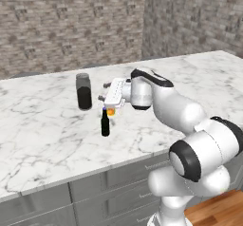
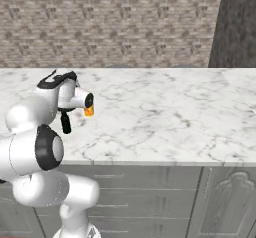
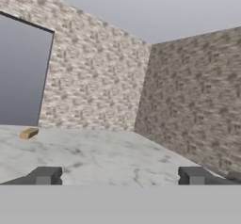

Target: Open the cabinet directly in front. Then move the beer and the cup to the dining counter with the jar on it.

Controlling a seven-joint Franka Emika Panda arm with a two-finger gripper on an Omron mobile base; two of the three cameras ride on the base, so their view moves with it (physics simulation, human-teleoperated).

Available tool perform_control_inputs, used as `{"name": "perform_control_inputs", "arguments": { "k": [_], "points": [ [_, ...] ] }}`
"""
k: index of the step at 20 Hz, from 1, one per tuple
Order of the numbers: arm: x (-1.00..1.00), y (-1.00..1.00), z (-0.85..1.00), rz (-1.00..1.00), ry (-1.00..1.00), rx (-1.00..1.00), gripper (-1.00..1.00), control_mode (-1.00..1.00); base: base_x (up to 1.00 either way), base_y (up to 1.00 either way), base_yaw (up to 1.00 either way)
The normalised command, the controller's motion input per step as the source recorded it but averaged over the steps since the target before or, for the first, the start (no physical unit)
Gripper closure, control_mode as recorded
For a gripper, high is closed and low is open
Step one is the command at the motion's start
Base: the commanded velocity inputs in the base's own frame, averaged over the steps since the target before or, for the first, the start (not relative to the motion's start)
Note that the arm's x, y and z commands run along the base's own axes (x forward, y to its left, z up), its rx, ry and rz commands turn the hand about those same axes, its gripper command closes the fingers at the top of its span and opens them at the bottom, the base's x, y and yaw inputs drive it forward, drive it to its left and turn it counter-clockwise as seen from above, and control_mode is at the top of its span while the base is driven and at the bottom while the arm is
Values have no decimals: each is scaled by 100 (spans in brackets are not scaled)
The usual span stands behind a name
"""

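i'm looking across the dining counter [image 1: 42,139], long white marble worktop with grey veins, grey drawer fronts below its near edge, brick walls behind. the jar [image 1: 84,91] stands upright on it, black body, grey top, toward the left of the arm in the left base view. the beer [image 1: 105,123], slim dark bottle with a narrow neck, stands upright on the marble nearer the front edge than the jar, apart from it. in the right base view the same bottle mostly shows below my arm, only its top is hidden. the cup [image 1: 110,111], yellow with an orange mark, sits just behind the bottle top in the left base view, right under the hand; in the right base view it shows as a yellow-orange patch beside the hand's end, and i can't tell from either whether it rests flat on the marble or how close it is to the bottle. the claw [image 3: 121,175] is spread wide: in the hand view the two dark fingertips [image 3: 45,175] stand far apart with bare marble between them, nothing in the gap. the hand is roughly level, pointing along the worktop toward the wall corner. a small tan block [image 3: 28,133] lies far off on the marble in the hand view, can't identify it.
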Motion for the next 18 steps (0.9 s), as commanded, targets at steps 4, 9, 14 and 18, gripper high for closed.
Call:
{"name": "perform_control_inputs", "arguments": {
  "k": [4,9,14,18],
  "points": [
    [-100,-58,96,-1,-1,0,-100,-100,0,0,0],
    [-100,-80,76,0,0,0,-100,-100,0,0,0],
    [-100,-77,58,0,0,0,-100,-100,0,0,0],
    [-100,-97,-3,0,-7,0,-100,-100,0,0,0]
  ]
}}
